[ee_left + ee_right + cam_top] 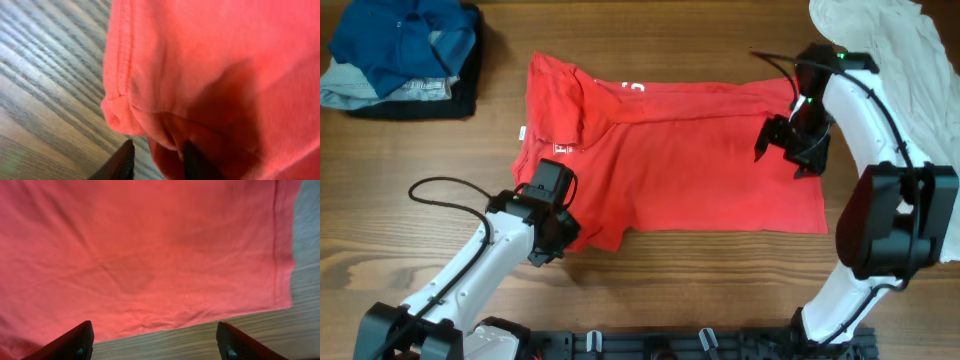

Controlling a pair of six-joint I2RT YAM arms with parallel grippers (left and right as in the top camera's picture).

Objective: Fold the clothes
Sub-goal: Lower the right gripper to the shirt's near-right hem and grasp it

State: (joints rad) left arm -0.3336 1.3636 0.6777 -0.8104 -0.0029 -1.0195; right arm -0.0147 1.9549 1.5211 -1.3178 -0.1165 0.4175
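A red T-shirt [700, 150] lies spread flat on the wooden table, with a sleeve folded over at its upper left. My left gripper [552, 235] is at the shirt's near-left corner. In the left wrist view its fingers [157, 162] are slightly apart around a bunched edge of the red cloth [225, 60], with wood showing beside one finger. My right gripper [788, 152] hovers over the shirt's right part. In the right wrist view its fingers [155, 342] are wide open and empty above the red cloth [150, 245] and its edge.
A pile of blue and dark clothes [405, 50] lies at the back left. A beige garment [890, 40] lies at the back right, close to the right arm. A black cable [445, 190] loops near the left arm. Bare wood [720, 280] runs along the front.
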